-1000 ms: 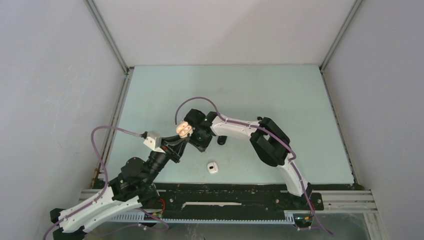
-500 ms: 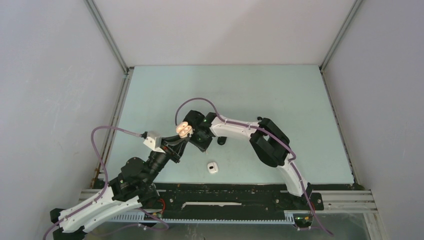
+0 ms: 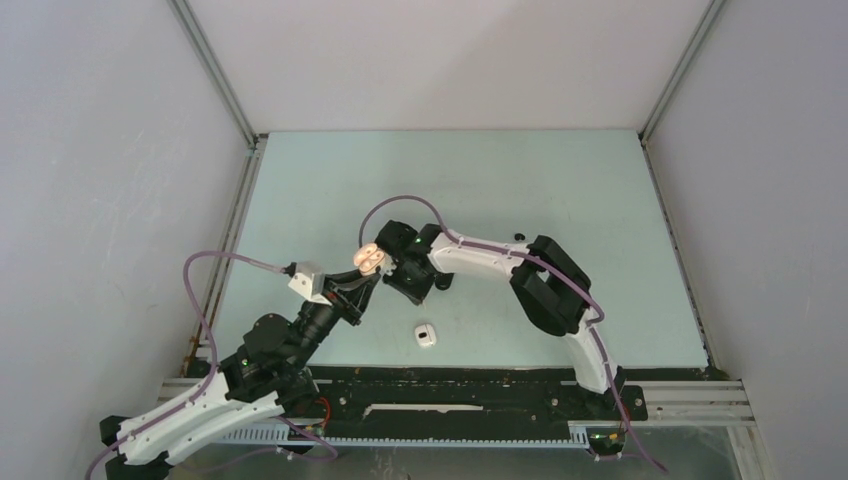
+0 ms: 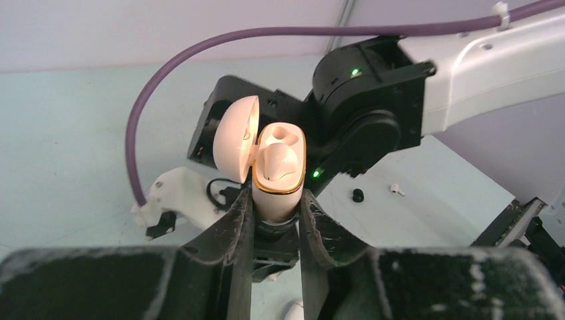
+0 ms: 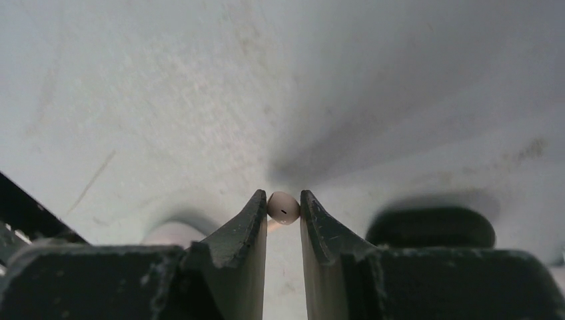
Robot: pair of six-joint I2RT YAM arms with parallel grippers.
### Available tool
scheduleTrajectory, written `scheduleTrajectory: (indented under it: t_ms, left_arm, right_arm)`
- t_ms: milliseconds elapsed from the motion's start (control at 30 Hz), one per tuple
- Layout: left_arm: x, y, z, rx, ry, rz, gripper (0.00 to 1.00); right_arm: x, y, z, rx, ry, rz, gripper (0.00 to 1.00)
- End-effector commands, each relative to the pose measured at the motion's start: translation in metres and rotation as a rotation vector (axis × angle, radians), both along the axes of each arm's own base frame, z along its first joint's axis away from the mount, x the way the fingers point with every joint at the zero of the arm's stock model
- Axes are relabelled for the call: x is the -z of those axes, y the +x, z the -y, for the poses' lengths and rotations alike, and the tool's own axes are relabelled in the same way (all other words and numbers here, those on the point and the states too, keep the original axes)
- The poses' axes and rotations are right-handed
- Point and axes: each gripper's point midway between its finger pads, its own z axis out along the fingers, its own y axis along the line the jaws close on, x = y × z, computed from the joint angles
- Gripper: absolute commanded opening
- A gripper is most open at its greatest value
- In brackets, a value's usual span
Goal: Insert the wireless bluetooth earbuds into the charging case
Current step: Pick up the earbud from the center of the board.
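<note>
The charging case (image 4: 278,175), pinkish white with a gold rim, stands upright with its lid (image 4: 235,147) swung open to the left. My left gripper (image 4: 276,200) is shut on its lower body. From above, the case (image 3: 370,258) sits just left of my right gripper (image 3: 405,272). In the right wrist view, my right gripper (image 5: 283,202) is shut on a small white earbud (image 5: 284,207) pinched at its fingertips, close above the table. Another white earbud (image 4: 397,190) and a black earbud (image 4: 358,195) lie on the table beyond the case.
A second small white case (image 3: 426,334) lies on the pale green table (image 3: 560,190) in front of both grippers. The right arm's wrist (image 4: 373,100) hangs directly behind the held case. Grey walls enclose the table on three sides.
The right gripper's jaws have narrowed onto the white earbud, and its wrist has shifted slightly to the right. The left gripper and the case have stayed put.
</note>
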Motion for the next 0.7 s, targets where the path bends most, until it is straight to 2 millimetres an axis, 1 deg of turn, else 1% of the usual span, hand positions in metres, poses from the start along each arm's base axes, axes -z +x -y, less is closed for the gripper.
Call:
scheduleTrajectory:
  t_ms: [0,100,200,267,367,467,600,667]
  left_arm:
    - [-0.032,0.001,-0.003,-0.007,-0.06,0.053,0.0]
    - [-0.037,0.0,-0.002,-0.005,-0.074,0.062,0.0]
    - [-0.038,0.0,-0.001,-0.002,-0.083,0.063,0.0]
    - [-0.036,0.001,0.002,0.004,-0.086,0.06,0.0]
    - [-0.031,0.001,0.008,0.018,-0.08,0.058,0.0]
    - [-0.028,0.003,0.017,0.04,-0.063,0.062,0.0]
    - [-0.032,0.004,0.028,0.069,-0.052,0.095,0.0]
    - [-0.033,0.004,0.034,0.085,-0.038,0.113,0.0]
  right_arm:
    - [-0.056,0.017,0.015,0.031,0.082,0.059,0.0]
    - [-0.081,0.026,0.022,0.038,0.15,0.072,0.0]
    - [-0.111,0.035,0.031,0.012,0.21,0.12,0.0]
    - [-0.137,0.041,0.038,-0.001,0.262,0.174,0.0]
    - [-0.182,0.052,0.051,-0.023,0.35,0.287,0.0]
    - [-0.216,0.063,0.066,-0.077,0.416,0.426,0.0]
    - [-0.253,0.063,0.079,-0.183,0.469,0.549,0.0]
    - [-0.278,0.059,0.082,-0.22,0.516,0.6,0.0]
